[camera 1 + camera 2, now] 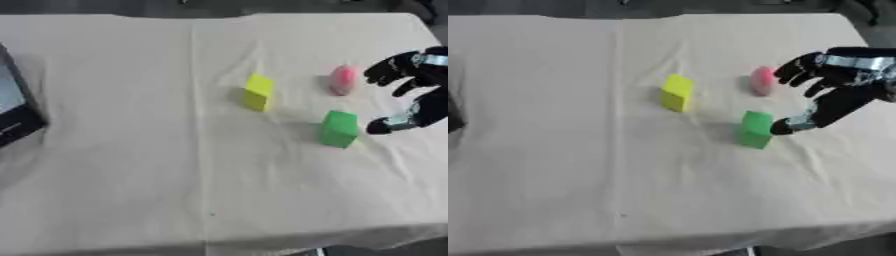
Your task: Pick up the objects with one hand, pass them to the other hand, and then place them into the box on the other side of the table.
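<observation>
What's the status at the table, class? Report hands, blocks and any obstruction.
Right hand open, beside green block and pink object, holding nothing. Left hand out of view. Yellow block apart, untouched. Box at left edge. Nothing blocking.

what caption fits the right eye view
Right robot hand, fingers spread, reaches between pink object and green block; yellow block nearby.

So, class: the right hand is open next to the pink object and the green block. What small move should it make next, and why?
Probably ease the right hand left and down to close on the green block. Its fingers are spread just beside the pink object, holding nothing, with the thumb near the green block. The yellow block lies farther off, and the box waits at the left edge.
</observation>
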### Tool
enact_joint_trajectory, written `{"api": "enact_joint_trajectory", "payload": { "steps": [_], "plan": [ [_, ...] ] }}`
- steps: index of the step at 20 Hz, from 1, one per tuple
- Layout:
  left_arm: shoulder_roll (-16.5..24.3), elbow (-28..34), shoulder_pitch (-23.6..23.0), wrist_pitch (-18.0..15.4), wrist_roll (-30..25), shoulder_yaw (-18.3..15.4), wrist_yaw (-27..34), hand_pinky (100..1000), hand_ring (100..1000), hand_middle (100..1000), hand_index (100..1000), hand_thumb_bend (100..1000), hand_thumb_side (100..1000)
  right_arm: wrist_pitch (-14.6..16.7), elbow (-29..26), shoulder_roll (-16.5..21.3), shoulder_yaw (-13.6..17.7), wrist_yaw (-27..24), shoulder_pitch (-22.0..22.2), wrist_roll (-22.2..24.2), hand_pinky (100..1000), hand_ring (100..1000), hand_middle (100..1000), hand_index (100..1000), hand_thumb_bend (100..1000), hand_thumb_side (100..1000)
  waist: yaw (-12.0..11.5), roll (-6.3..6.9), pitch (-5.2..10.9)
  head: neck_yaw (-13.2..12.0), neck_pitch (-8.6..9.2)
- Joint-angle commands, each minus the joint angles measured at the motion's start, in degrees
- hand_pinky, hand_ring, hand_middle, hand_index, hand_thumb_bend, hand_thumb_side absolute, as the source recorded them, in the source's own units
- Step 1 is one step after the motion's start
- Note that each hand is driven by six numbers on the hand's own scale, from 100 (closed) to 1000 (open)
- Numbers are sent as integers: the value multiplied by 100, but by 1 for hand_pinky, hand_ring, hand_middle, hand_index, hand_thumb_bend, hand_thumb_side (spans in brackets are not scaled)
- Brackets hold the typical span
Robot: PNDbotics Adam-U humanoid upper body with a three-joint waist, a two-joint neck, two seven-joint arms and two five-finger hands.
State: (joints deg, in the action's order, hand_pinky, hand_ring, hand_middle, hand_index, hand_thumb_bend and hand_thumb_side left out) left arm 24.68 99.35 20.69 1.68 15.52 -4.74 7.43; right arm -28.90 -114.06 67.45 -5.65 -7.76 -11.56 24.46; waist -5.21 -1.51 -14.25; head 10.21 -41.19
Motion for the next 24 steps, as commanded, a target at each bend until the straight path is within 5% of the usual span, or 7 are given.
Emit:
{"api": "enact_joint_trajectory", "payload": {
  "steps": [1,11,17,24],
  "plan": [
    [163,76,97,4,-22,1,20,713,772,865,805,856,418,-157,-54,181,-5,130,-114,245,824,916,831,868,654,226,-23,-28,286,20,-21],
    [147,51,99,11,-37,18,36,712,772,863,805,857,418,-513,-54,-14,-303,711,-500,562,845,922,848,879,654,220,-46,-27,292,114,-50],
    [159,48,92,13,-52,34,30,712,772,862,805,858,417,-470,-52,-97,-484,1197,-649,1031,861,932,869,893,655,230,-44,-59,325,100,-99],
    [175,50,123,18,-72,52,26,712,772,862,805,859,417,-328,112,-17,-467,1124,-685,1517,868,937,874,895,654,231,-80,-118,298,55,-190]
  ]
}}
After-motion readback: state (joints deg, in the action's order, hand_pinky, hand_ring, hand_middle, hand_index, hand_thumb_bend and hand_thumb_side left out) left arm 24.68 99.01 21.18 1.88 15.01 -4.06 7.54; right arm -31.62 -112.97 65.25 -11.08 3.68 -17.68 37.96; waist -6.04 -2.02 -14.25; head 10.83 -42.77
